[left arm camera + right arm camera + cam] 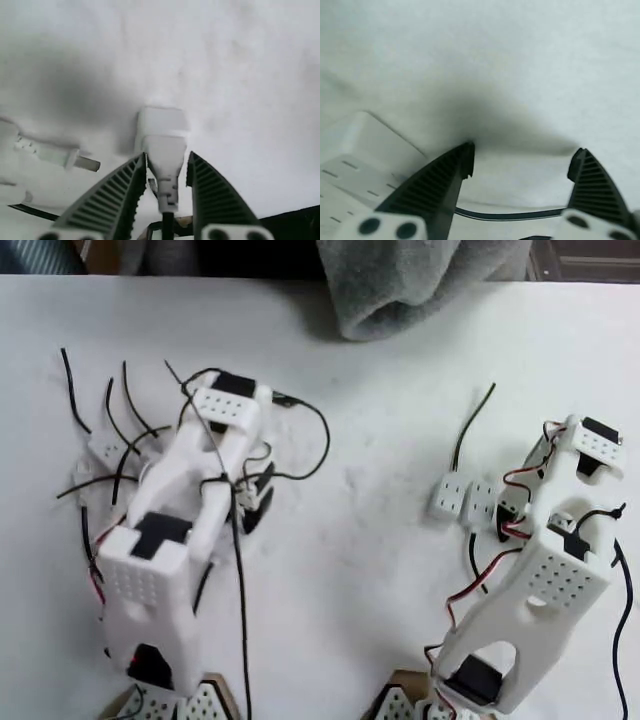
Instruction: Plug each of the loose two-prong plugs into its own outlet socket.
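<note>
Plug (165, 157) lies lengthwise between the left jaws, nose against socket (162, 121).

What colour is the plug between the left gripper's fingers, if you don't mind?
White plug, black cord; best in the left wrist view.

White table (380, 570) bears outlet sockets (447, 495), a loose plug (55, 155); grey cloth (400, 295).

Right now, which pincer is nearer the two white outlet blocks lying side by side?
Right. The right pincer sits open just beside the outlet blocks; the left pincer is across the table, gripping a plug.
</note>
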